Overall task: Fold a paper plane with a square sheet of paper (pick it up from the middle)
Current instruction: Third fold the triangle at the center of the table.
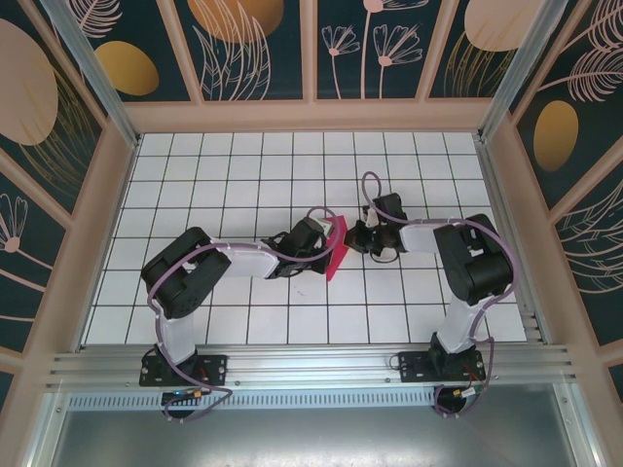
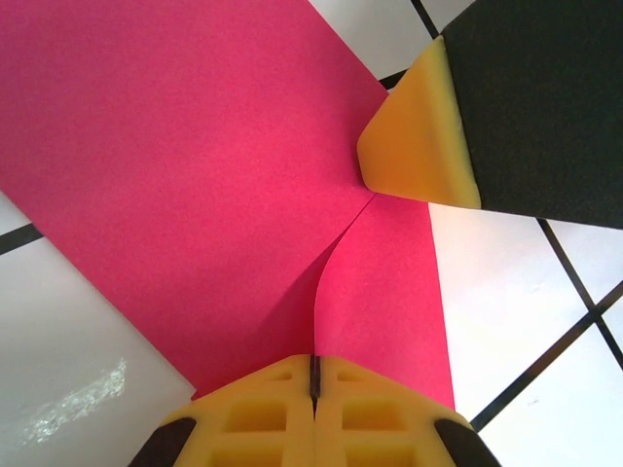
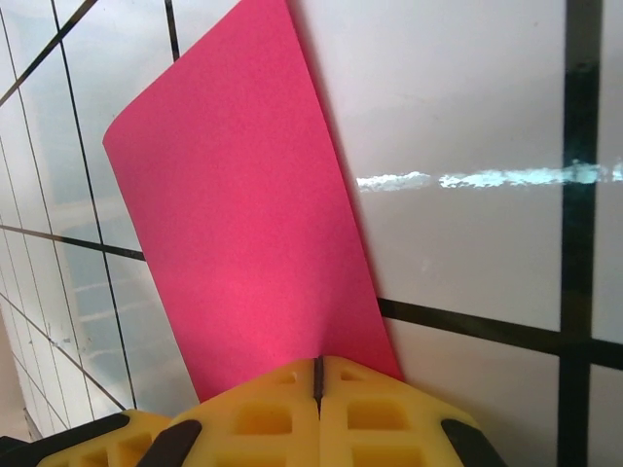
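Grip first: my left gripper (image 2: pixel 313 375) and right gripper (image 3: pixel 318 375) are each pinched tight on the square sheet of paper (image 2: pixel 195 146), holding it between my arms over the middle of the gridded table (image 1: pixel 243 175). Plain magenta-red, it is already partly folded, with a flap that I can make out. I judge the pickup done and the folding under way.

White tiled table (image 1: pixel 243 175) with dark grid lines; floral teal wall panels (image 1: pixel 263 44) behind; aluminium rail (image 1: pixel 311 365) nearest.
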`<state>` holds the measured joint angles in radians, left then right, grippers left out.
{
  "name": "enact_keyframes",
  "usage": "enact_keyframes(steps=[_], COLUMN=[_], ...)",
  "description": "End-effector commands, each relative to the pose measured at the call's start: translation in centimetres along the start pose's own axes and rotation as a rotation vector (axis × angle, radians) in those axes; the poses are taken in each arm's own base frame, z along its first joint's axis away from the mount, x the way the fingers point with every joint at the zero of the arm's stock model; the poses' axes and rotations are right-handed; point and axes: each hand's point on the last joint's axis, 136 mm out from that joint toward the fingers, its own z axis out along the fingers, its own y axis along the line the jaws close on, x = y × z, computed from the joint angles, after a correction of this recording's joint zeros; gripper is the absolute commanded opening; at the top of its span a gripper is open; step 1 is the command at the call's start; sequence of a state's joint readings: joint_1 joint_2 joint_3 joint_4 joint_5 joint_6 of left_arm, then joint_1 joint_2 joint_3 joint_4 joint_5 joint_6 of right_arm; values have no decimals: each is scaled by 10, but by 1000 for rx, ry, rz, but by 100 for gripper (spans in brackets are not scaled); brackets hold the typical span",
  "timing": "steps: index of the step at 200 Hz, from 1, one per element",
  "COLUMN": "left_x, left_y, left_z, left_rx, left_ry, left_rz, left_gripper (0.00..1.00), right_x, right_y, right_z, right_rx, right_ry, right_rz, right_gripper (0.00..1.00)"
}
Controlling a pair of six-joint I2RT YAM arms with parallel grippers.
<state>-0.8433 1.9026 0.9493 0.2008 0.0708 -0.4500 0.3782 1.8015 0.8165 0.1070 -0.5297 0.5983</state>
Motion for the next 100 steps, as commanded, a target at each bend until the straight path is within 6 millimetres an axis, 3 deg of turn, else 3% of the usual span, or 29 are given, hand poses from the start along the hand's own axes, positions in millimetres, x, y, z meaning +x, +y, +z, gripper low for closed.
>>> enact_keyframes(steps=[1,49,65,100], left_x=[30,31,32,28], left_y=[18,17,18,16], left_z=[8,8,8,7], left_rx=[-59,-59,-58,-57], left_ry=[110,113,114,106], left_rz=[-5,-6,-7,-9], left_gripper=[0,0,0,0], right_x=[9,-18,-19,-7], right_y=[-18,23,21,-8], right_z=[3,-26,-22,-3], right_rx=[63,-83,-79,-22], right_ry=[26,-42,-31,13], right_rz=[0,-42,-47,-2], right_gripper=[1,2,2,2])
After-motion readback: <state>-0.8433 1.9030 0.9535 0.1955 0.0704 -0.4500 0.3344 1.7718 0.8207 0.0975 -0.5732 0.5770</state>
